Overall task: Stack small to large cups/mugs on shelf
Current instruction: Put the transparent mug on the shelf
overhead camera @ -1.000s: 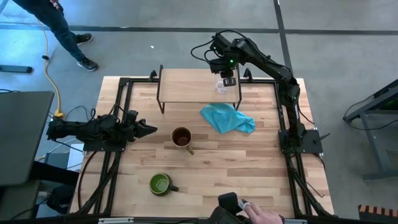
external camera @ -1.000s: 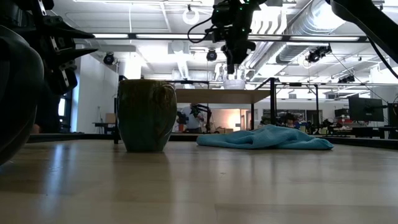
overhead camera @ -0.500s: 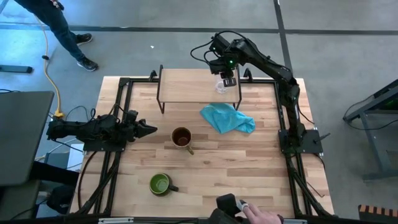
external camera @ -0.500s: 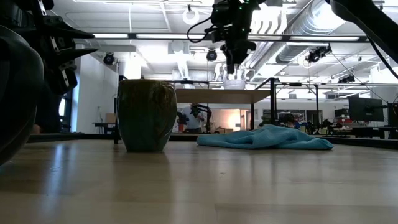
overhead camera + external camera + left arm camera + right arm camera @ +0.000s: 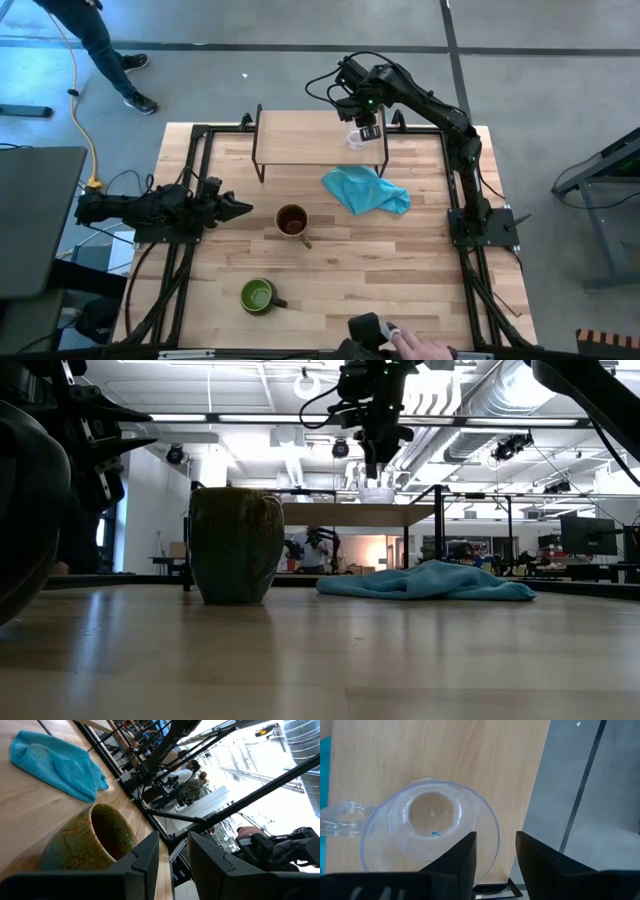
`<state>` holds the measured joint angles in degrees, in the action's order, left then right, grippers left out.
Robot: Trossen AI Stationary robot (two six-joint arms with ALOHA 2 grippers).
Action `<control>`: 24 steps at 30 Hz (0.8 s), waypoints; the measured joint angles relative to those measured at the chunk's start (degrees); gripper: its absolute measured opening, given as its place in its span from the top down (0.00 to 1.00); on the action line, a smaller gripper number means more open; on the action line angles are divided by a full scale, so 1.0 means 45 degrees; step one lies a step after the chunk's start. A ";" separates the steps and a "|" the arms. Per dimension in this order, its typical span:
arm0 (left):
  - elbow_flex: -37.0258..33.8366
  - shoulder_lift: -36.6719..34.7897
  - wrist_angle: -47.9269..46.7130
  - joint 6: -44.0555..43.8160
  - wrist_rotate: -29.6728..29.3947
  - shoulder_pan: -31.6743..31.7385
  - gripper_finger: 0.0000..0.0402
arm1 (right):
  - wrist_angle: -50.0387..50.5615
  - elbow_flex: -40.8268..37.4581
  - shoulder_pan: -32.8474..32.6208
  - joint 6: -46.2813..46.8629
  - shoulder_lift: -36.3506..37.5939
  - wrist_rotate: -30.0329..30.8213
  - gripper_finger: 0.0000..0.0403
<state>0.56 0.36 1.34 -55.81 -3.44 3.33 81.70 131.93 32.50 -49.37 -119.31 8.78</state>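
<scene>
The small clear glass cup (image 5: 430, 825) stands upright on its base at the right end of the light-wood shelf (image 5: 300, 135). My right gripper (image 5: 495, 852) is open just above it, pointing down, one finger over the cup's inside and one outside its rim. In the low view the fingertips (image 5: 372, 470) are a little above the cup (image 5: 377, 493). The tan-brown mug (image 5: 292, 221) stands mid-table, and the dark mug with green inside (image 5: 257, 295) stands near the front. My left gripper (image 5: 245, 208) is part open and waits left of the tan-brown mug (image 5: 95, 840).
A crumpled blue cloth (image 5: 365, 190) lies on the table in front of the shelf's right end. A person's hand (image 5: 420, 347) shows at the table's near edge, and a person's legs (image 5: 100, 50) stand beyond the far left corner.
</scene>
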 joint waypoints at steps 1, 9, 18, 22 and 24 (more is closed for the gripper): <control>0.0000 -0.0005 0.0000 0.0000 0.0000 0.0000 0.78 | 0.0038 0.0000 -0.0006 0.0000 0.0000 0.0000 0.68; 0.0000 -0.0004 0.0000 0.0000 0.0000 0.0000 0.78 | 0.0172 0.0001 -0.0210 -0.0110 0.0000 -0.0010 0.68; 0.0000 0.0000 0.0000 -0.0015 0.0000 -0.0005 0.78 | 0.0172 0.0002 -0.0240 -0.0134 0.0000 -0.0044 0.68; 0.0000 -0.0004 0.0000 -0.0015 0.0000 -0.0005 0.78 | 0.0172 -0.0003 -0.0317 -0.0224 0.0000 -0.0044 0.68; 0.0000 -0.0003 0.0002 -0.0015 0.0000 -0.0005 0.78 | 0.0172 0.0002 -0.0381 -0.0370 0.0000 -0.0044 0.68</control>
<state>0.56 0.35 1.35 -55.88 -3.44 3.31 82.48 131.94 30.79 -51.04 -119.31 8.58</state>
